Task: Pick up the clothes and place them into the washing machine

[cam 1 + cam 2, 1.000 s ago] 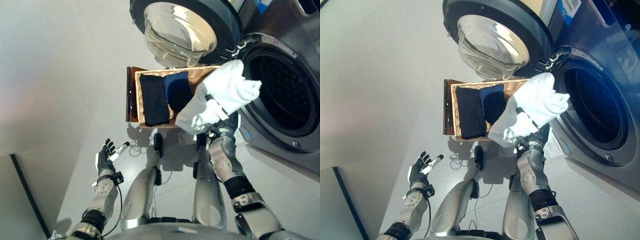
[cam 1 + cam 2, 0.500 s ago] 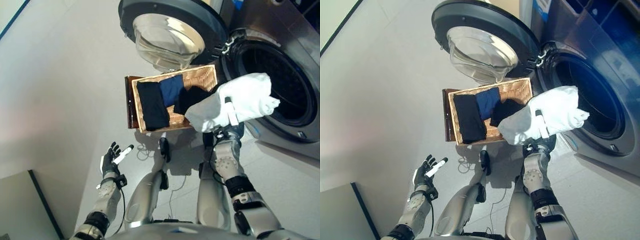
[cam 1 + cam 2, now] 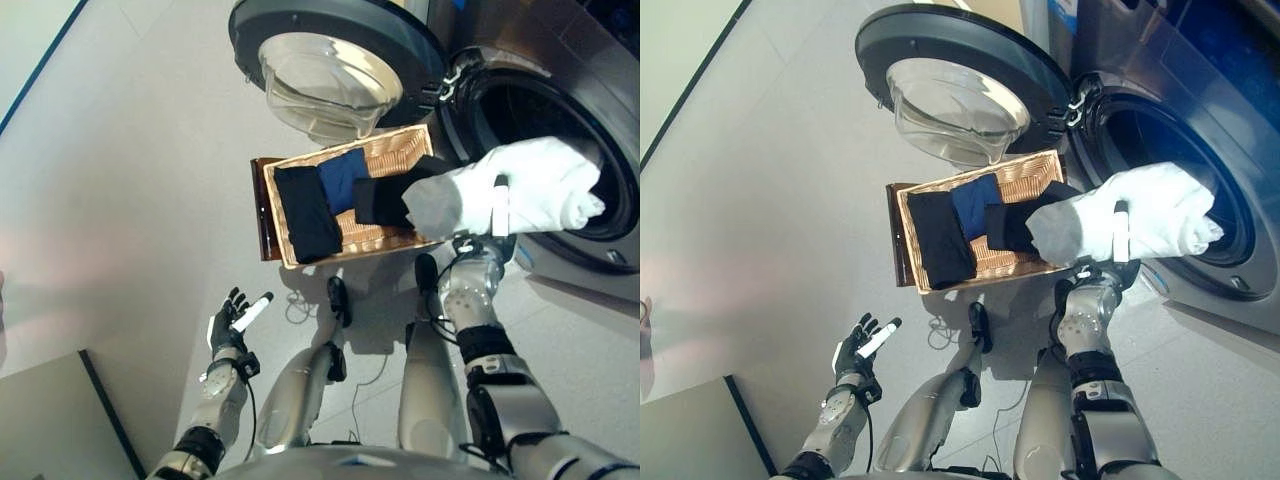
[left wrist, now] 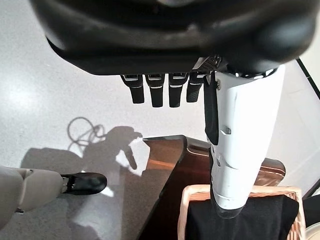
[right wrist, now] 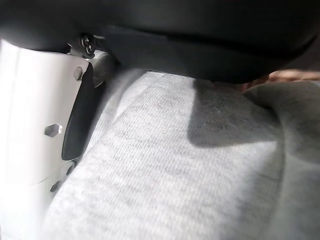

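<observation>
A bundled white garment (image 3: 520, 195) hangs in my right hand (image 3: 499, 207), whose thumb presses over the cloth; its far end reaches the mouth of the washing machine drum (image 3: 520, 105). Up close, the right wrist view is filled by the white garment (image 5: 175, 175). A wicker basket (image 3: 395, 150) on a dark brown wooden stand holds a black garment (image 3: 305, 212), a blue one (image 3: 342, 177) and another black one (image 3: 385, 200). Low at the left, my left hand (image 3: 232, 320) is open and holds nothing; its straight fingers (image 4: 160, 92) hang above the floor.
The washer's round glass door (image 3: 325, 75) stands swung open just beyond the basket. The dark brown stand shows at the basket's left side. A grey panel (image 3: 50, 420) fills the lower left corner.
My right hand has carried the white garment rightward from over the basket to the drum opening, uncovering the second black garment. The camera has shifted too. The left hand stays open.
</observation>
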Motion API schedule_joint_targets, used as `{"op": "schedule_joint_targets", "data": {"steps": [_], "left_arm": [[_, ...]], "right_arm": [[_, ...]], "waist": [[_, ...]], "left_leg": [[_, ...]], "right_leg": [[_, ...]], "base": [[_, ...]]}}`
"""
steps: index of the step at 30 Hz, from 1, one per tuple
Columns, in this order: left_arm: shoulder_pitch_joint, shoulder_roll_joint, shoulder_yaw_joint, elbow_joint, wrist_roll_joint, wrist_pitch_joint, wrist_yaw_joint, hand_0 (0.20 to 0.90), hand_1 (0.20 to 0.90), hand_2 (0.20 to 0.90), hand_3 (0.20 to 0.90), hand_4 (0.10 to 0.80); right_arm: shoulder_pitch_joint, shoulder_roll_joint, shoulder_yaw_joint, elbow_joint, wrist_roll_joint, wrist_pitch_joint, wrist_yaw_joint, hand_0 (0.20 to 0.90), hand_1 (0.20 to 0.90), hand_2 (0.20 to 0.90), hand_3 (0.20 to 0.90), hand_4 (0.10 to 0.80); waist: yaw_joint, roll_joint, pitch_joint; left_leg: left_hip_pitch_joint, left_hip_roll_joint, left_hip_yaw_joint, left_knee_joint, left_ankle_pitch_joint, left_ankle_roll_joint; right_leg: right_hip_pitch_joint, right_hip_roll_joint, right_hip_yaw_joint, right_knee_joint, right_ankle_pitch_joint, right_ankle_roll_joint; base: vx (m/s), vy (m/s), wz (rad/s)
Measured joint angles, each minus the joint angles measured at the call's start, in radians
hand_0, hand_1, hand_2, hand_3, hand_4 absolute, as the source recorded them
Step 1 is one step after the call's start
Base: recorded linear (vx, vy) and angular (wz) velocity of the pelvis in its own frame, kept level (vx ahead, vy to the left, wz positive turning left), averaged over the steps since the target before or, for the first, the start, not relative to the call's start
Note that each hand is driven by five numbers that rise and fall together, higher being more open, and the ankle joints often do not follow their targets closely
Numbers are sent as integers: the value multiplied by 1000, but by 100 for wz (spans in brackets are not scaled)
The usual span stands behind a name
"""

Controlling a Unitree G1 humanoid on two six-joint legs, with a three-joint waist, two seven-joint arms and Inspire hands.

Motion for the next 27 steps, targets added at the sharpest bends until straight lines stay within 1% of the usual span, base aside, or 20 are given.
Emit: {"op": "schedule_joint_targets", "data": {"steps": [5,10,12,14,17,18,20,23,24,25,26,27], "left_arm": [[-1,2,-8,7,0,-1,-8,900,900,900,900,800],[-1,5,-37,10,-4,-1,-12,900,900,900,900,800],[-1,5,-37,8,-4,-2,-19,900,900,900,900,800],[-4,6,-39,8,-4,-3,-28,900,900,900,900,800],[-3,8,-49,9,-11,-2,-29,900,900,900,900,800],[-3,12,-65,6,-14,-3,-29,900,900,900,900,800],[-2,11,-72,-1,-15,-2,-30,900,900,900,900,800],[-2,13,-76,-14,-15,-2,-30,900,900,900,900,800],[-4,13,-76,-21,-15,-3,-31,900,900,900,900,800],[-4,13,-75,-23,-15,-4,-31,900,900,900,900,800],[-4,23,-83,-35,-15,-6,-36,900,900,900,900,800],[-4,27,-87,-37,-15,-6,-40,900,900,900,900,800]], "right_arm": [[-114,-54,-16,88,2,-6,-18,200,200,200,200,300],[-200,-104,-21,107,7,-9,-35,200,200,200,200,300],[-236,-124,-19,143,8,-10,-36,200,200,200,200,300],[-302,-159,-27,209,26,-10,-42,200,200,200,200,300],[-376,-183,-47,274,41,-9,-56,200,200,200,200,300],[-412,-200,-56,306,46,-9,-63,200,200,200,200,300],[-441,-222,-59,315,53,-10,-64,200,200,200,200,300],[-512,-252,-59,381,62,-10,-65,200,200,200,200,300],[-520,-269,-58,390,71,-10,-65,200,200,200,200,300],[-520,-271,-58,390,73,-10,-66,200,200,200,200,300],[-561,-288,-64,447,83,-10,-67,200,200,200,200,300],[-576,-293,-71,461,87,-9,-72,200,200,200,200,300]], "waist": [[2,1,0],[7,3,-2],[12,3,-2],[32,3,-2],[42,3,-2],[52,3,-2],[57,6,-4],[63,8,-6],[75,8,-6],[77,8,-6],[87,10,-7],[90,12,-9]], "left_leg": [[-6,-1,2,1,-1,1],[-30,-2,7,4,2,0],[-30,-2,8,4,5,3],[-34,-3,8,4,2,0],[-40,-5,8,4,2,0],[-42,-7,8,4,2,0],[-53,-12,7,4,2,0],[-67,-16,8,4,10,3],[-68,-17,7,4,13,6],[-68,-17,6,4,13,6],[-68,-20,3,4,13,6],[-70,-21,2,4,13,6]], "right_leg": [[-6,-1,1,1,-1,0],[-36,0,4,7,-1,-1],[-37,0,5,9,-3,0],[-47,0,10,15,-6,0],[-61,0,13,34,-15,1],[-71,-1,17,45,-19,0],[-91,-5,17,66,-30,2],[-115,-10,18,87,-41,2],[-125,-11,19,110,-51,-3],[-127,-11,19,116,-57,-2],[-142,-13,21,144,-74,-1],[-151,-15,22,158,-83,0]], "base": [[7,-3,0],[15,-6,0],[0,0,0],[27,-23,-3],[10,-8,0],[0,0,0],[10,-20,5],[13,-19,7],[-3,-19,4],[20,-23,6],[-1,-5,6],[-3,-7,12]]}}
